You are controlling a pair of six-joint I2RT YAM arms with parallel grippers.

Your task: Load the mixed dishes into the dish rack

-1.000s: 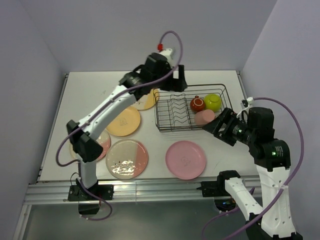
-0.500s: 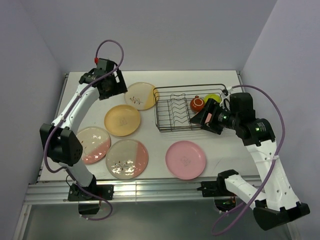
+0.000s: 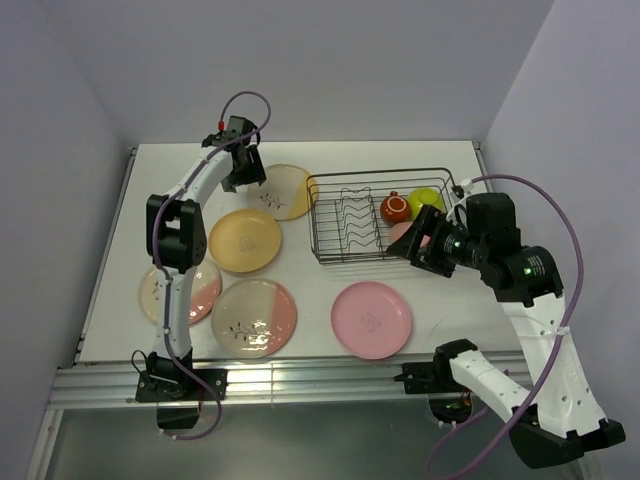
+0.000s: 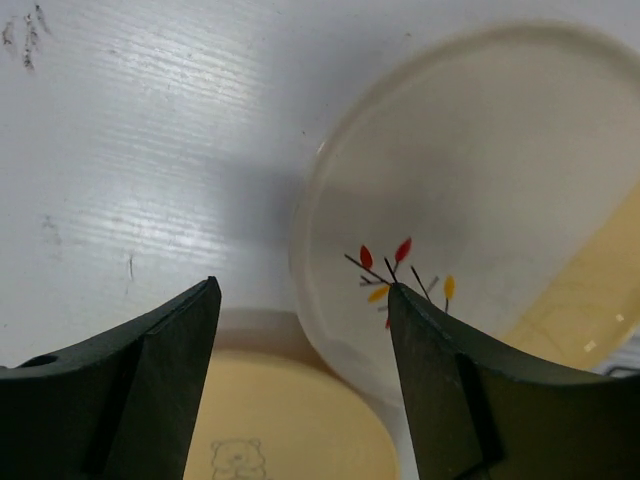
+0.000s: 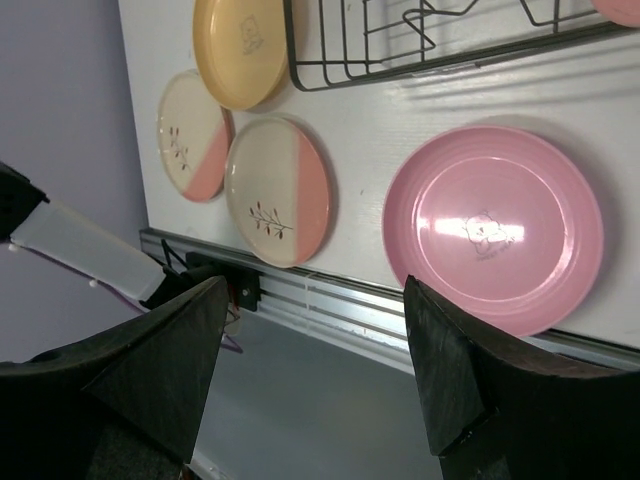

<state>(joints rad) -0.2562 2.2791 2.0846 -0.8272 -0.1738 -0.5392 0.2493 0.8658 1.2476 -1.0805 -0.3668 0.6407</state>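
Left hand [image 4: 302, 290] stood open, empty, astride rim of round cream-and-yellow sprig plate [image 4: 480, 170] lying flat on white desk [image 4: 150, 130], just left of dark wire dish rack [image 3: 380, 176]. Best: lower, pinch rim squarely, stand plate upright between prongs. Right hand [image 5: 314, 288] open, held nothing

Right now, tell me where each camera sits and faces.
Top external: above, behind the robot, looking down on dish rack, both arms.
Left wrist: on left gripper, facing down at cream-and-yellow plate; fingers show.
Right wrist: on right gripper, facing pink plate; fingers show.
Shared: pink plate, top and right wrist.
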